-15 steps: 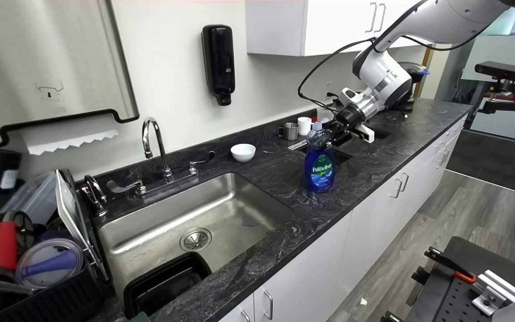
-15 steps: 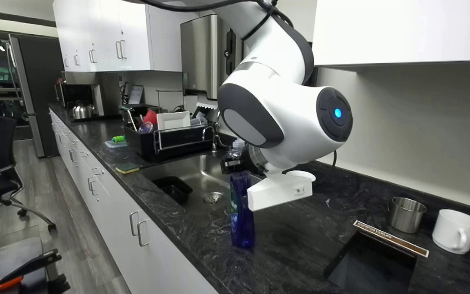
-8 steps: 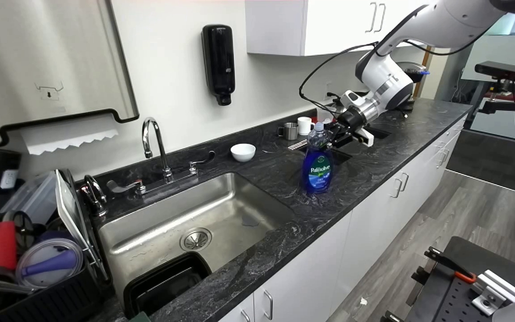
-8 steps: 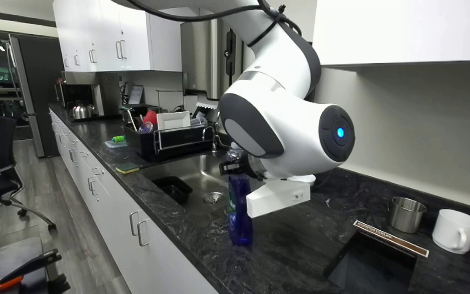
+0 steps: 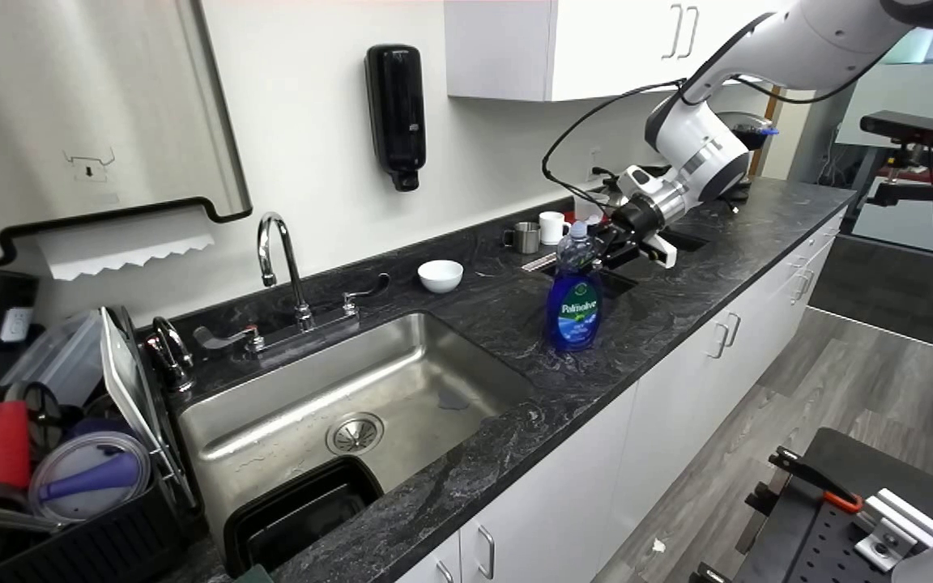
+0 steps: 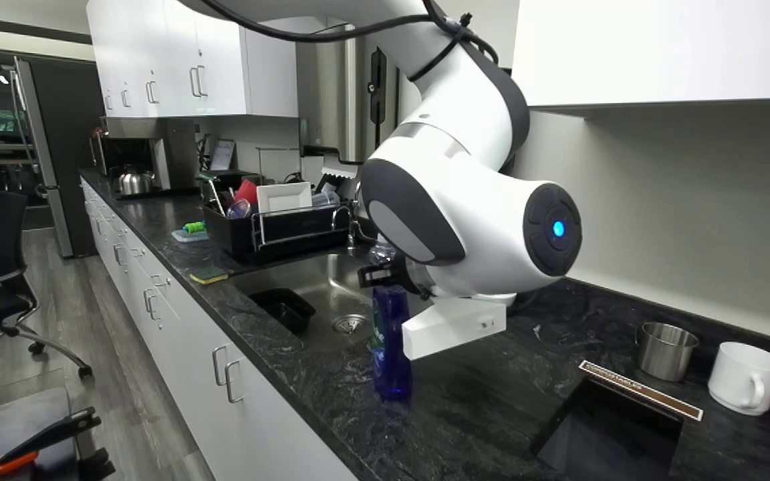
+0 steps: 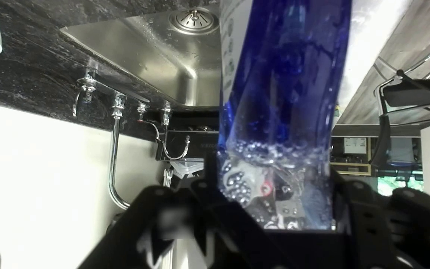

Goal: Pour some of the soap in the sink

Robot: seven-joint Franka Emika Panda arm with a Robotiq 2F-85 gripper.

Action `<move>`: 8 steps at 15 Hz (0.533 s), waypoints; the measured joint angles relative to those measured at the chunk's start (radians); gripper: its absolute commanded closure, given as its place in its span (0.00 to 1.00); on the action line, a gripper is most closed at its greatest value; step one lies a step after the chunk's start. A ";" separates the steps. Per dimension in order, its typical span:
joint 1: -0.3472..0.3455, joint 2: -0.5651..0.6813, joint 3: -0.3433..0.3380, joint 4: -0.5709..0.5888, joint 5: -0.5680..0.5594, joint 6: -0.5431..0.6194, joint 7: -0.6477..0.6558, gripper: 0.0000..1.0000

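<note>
Blue liquid (image 7: 289, 97) in clear plastic: one soap bottle (image 5: 572, 291), label (image 5: 579, 314) reading Palmolive, pale cap (image 5: 578, 230). Held near upright at the counter (image 5: 645, 316), just beside the sink (image 5: 402, 417); whether its base touches the counter, I cannot tell from here. Bubbles (image 7: 271, 154) line the top of the liquid.

Gripper (image 7: 273, 173), one, black: fingers (image 7: 211, 170) either side of the bottle, pinching it by the upper part, below the cap.

Arm (image 6: 452, 207), one, white with dark grey panels; round blue light (image 6: 558, 228) at one joint.

Sink, stainless steel, rectangular: round drain (image 5: 355, 433) at the bottom, black tub (image 5: 304, 518) inside, chrome faucet (image 5: 302, 314) behind.

Bowl (image 5: 440, 278), white, on the counter near the sink's back corner.

Steel cup (image 5: 525, 239), white mug (image 5: 552, 228): side by side, close to the wall (image 5: 296, 121).

Dish rack (image 5: 114, 534), black, loaded, across the sink from the bottle.

Dispenser (image 5: 396, 117), black, mounted on the wall.

Sponge (image 6: 209, 275), yellow and green, lying at the counter's front edge.

Kettle (image 6: 136, 182), bright metal, far along the counter.
</note>
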State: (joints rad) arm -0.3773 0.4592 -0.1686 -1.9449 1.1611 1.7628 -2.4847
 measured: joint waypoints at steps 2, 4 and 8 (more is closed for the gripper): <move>0.000 0.003 -0.002 0.000 0.007 -0.005 -0.003 0.64; -0.001 0.008 -0.004 0.000 0.016 -0.012 -0.010 0.64; -0.007 0.022 -0.012 0.001 0.047 -0.038 -0.030 0.64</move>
State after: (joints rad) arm -0.3848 0.4816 -0.1809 -1.9436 1.2079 1.7244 -2.5148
